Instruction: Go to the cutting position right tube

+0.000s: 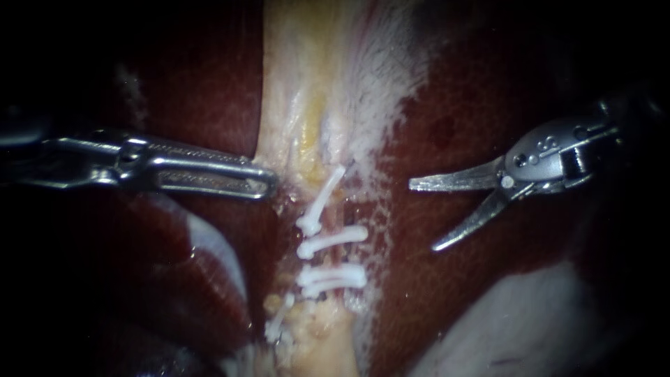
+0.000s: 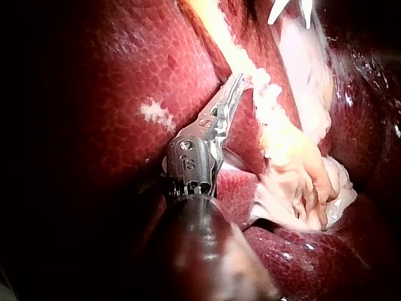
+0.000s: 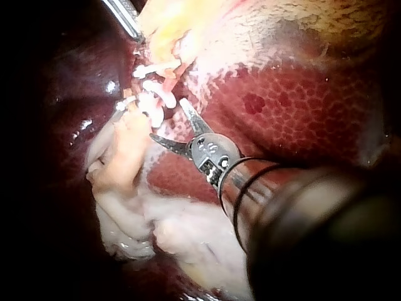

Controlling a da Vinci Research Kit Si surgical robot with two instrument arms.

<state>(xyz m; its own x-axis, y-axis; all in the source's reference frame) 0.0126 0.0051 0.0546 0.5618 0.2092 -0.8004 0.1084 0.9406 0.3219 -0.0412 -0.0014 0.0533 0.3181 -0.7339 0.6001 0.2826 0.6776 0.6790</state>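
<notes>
A pale yellowish band of gallbladder tissue [image 1: 314, 105] runs down the middle between lobes of dark red liver [image 1: 481, 105]. Several white clips [image 1: 331, 241] cross the narrow tubes below it; which one is the right tube I cannot tell. My left instrument [image 1: 269, 183] comes in level, its long jaws shut on the pale tissue's edge just above the clips, as its own wrist view shows [image 2: 241, 80]. My right instrument [image 1: 424, 216] has two thin blades standing open, pointing at the clips from their right and apart from them. In its wrist view the blades [image 3: 166, 119] flank the clips [image 3: 153, 94] at a short distance.
A pale glistening fold of tissue [image 1: 530, 321] lies at the lower right, and lumpy pale fat [image 3: 163, 232] lies beneath the right instrument's shaft. Liver surface surrounds the clipped strand on both sides. The left instrument's tip [image 3: 125, 15] shows beyond the clips.
</notes>
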